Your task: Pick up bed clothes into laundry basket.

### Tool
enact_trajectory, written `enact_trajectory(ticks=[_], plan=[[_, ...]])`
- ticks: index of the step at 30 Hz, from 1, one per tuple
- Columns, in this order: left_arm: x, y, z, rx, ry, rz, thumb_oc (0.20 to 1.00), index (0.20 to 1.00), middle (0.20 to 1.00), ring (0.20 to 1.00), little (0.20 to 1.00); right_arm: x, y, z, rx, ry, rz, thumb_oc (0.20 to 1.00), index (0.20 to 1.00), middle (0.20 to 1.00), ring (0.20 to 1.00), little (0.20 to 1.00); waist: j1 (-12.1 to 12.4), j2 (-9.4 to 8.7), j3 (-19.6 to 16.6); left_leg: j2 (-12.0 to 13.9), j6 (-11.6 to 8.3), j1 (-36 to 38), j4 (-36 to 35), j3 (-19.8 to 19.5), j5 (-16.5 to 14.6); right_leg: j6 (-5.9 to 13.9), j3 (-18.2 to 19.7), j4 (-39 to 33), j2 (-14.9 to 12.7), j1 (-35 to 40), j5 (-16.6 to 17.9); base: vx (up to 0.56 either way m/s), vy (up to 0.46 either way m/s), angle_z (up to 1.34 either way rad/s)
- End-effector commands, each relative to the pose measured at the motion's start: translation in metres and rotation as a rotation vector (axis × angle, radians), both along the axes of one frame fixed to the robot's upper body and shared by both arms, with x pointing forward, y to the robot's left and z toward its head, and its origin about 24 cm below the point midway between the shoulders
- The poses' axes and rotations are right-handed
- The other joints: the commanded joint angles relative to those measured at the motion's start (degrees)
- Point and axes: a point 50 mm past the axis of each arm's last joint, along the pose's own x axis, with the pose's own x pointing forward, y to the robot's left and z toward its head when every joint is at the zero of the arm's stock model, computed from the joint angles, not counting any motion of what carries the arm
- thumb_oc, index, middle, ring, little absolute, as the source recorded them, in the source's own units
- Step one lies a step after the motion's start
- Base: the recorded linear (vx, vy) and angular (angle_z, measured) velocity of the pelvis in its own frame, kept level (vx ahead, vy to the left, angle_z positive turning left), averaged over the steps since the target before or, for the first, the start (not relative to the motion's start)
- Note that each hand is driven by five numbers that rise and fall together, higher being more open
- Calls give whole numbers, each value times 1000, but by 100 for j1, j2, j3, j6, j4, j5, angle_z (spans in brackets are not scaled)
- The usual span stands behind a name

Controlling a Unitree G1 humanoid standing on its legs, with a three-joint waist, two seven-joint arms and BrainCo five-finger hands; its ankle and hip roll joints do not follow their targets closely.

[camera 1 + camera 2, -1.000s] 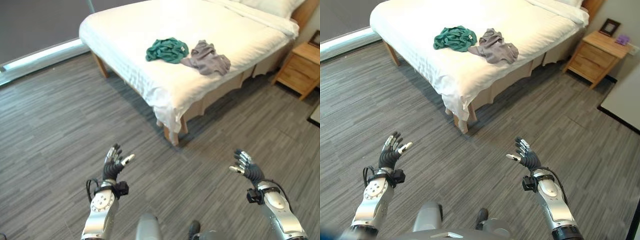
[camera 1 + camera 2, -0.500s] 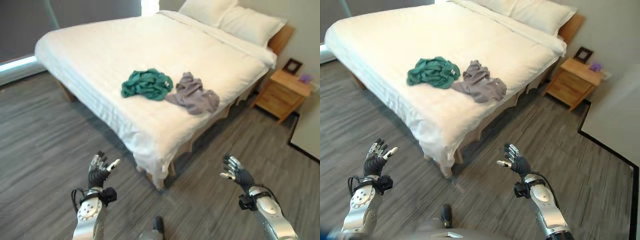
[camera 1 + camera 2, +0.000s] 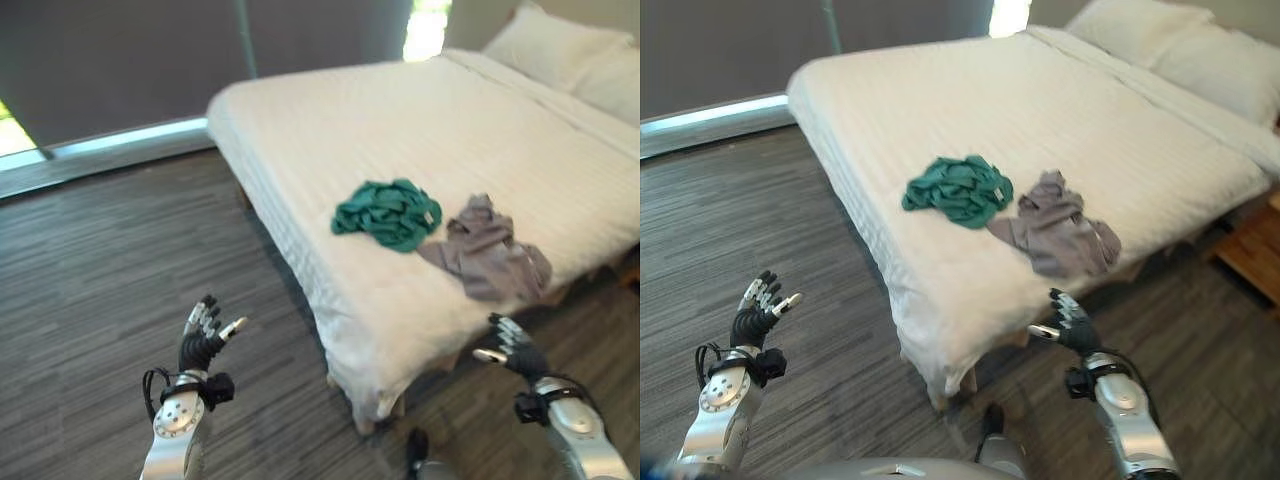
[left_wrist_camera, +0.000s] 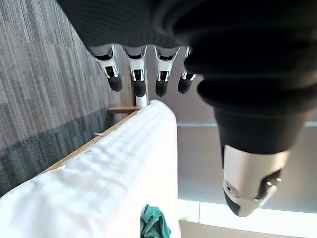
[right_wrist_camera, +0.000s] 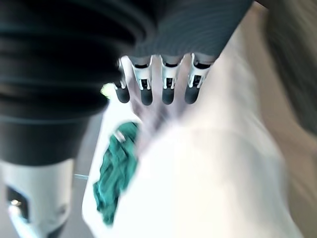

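Ahead of the robot, the bed [image 3: 480, 150] now fills more of the view; the camera has swung closer. A green garment [image 3: 388, 211] and grey garment [image 3: 487, 250] lie near its edge. Left hand [image 3: 203, 334] and right hand [image 3: 512, 349] hover spread, empty.

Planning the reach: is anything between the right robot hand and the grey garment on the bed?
Nothing visible. The right robot hand, open, hangs beside the bed's edge; the grey garment lies just beyond on bare sheet.
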Motion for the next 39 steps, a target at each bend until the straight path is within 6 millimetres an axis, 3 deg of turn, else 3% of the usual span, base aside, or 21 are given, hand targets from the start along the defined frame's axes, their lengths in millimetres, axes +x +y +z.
enact_trajectory(ticks=[1, 3, 4, 6, 8, 14, 16, 22, 28, 29, 30, 33, 36, 39], plan=[[10, -14, 19, -12, -88, -149, 1000, 1000, 1000, 1000, 1000, 42, -42, 53, -213, -135, -101, 1000, 1000, 1000, 1000, 1000, 227, 28, 74, 1079, -676, -838, -12, 7, 765, 422, -283, -85, -138, 514, -170, 81, -144, 8], [10, -15, 19, -18, -83, -163, 1000, 1000, 1000, 1000, 1000, 49, -48, 53, -230, -107, -117, 1000, 1000, 1000, 1000, 1000, 281, 30, 95, 1117, -702, -863, -12, -24, 785, 395, -300, -104, -95, 524, -186, 58, -139, 28], [8, -17, 20, -37, -74, -185, 1000, 1000, 1000, 1000, 1000, 71, -54, 56, -258, -39, -127, 1000, 1000, 1000, 1000, 1000, 394, 40, 163, 1200, -756, -899, -6, -57, 817, 336, -323, -148, 4, 529, -214, 26, -103, 26], [7, -18, 19, -42, -71, -189, 1000, 1000, 1000, 1000, 1000, 77, -54, 56, -277, -13, -126, 1000, 1000, 1000, 1000, 1000, 424, 48, 182, 1226, -773, -914, -1, -64, 839, 323, -333, -157, 33, 526, -222, 8, -62, -6], [8, -18, 22, -44, -77, -201, 1000, 1000, 1000, 1000, 1000, 100, -52, 66, -317, 8, -135, 1000, 1000, 1000, 1000, 1000, 486, 61, 231, 1279, -808, -994, 8, -75, 884, 293, -317, -173, 103, 463, -232, -7, -60, -9], [16, -25, 28, -47, -102, -247, 1000, 1000, 1000, 1000, 1000, 123, -50, 77, -332, 46, -161, 1000, 1000, 1000, 1000, 1000, 601, 132, 396, 1301, -845, -1234, 34, -146, 979, 261, -332, -173, 138, 266, -212, -59, -36, -4], [22, -31, 34, -42, -127, -291, 1000, 1000, 1000, 1000, 1000, 135, -52, 96, -438, 64, -172, 1000, 1000, 1000, 1000, 1000, 719, 233, 550, 1296, -877, -1501, 45, -235, 1083, 259, -367, -173, 138, 39, -178, -121, -41, -3], [27, -33, 45, -47, -172, -309, 1000, 1000, 1000, 1000, 1000, 139, -72, 133, -565, 53, -273, 1000, 1000, 1000, 1000, 1000, 942, 590, 858, 1215, -938, -2261, 91, -427, 1350, 234, -394, -173, 100, -606, -100, -117, -27, 11], [30, -44, 43, -84, -179, -316, 1000, 1000, 1000, 1000, 1000, 132, -83, 132, -610, 92, -316, 1000, 1000, 1000, 1000, 1000, 1082, 907, 1067, 1138, -995, -2699, 34, -600, 1529, 244, -428, -173, 56, -1038, -66, -58, -19, 15], [32, -47, 42, -95, -181, -322, 1000, 1000, 1000, 1000, 1000, 130, -84, 127, -615, 106, -316, 884, 884, 884, 884, 884, 1074, 969, 1094, 1148, -1019, -2783, 20, -629, 1594, 237, -410, -173, 56, -1106, -63, -29, -25, 4], [34, -49, 41, -107, -182, -320, 1000, 1000, 1000, 1000, 1000, 128, -83, 120, -634, 131, -299, 200, 200, 200, 200, 200, 1072, 1005, 1114, 1130, -1034, -2829, -7, -674, 1620, 234, -420, -173, 66, -1158, -66, -36, -41, 6], [47, -52, 49, -104, -232, -300, 1000, 1000, 1000, 1000, 1000, 124, -63, 79, -654, 174, -192, 200, 200, 200, 200, 200, 892, 1076, 1166, 1111, -1037, -2926, -26, -723, 1623, 177, -322, -173, 119, -1241, -98, 20, -39, 15], [54, -32, 70, -20, -307, -225, 1000, 1000, 1000, 1000, 1000, 117, -30, 38, -593, 167, -63, 200, 200, 200, 200, 200, 664, 1046, 1161, 1138, -1020, -2858, -26, -683, 1582, 141, -191, -173, 173, -1213, -132, 54, 0, 3], [65, -3, 107, 123, -424, -140, 1000, 1000, 1000, 1000, 1000, 91, -15, 4, -496, 172, 12, 200, 200, 200, 200, 200, 421, 1003, 1061, 1170, -1022, -2745, -29, -597, 1467, 123, -79, -173, 211, -1134, -211, 88, 20, -21]])
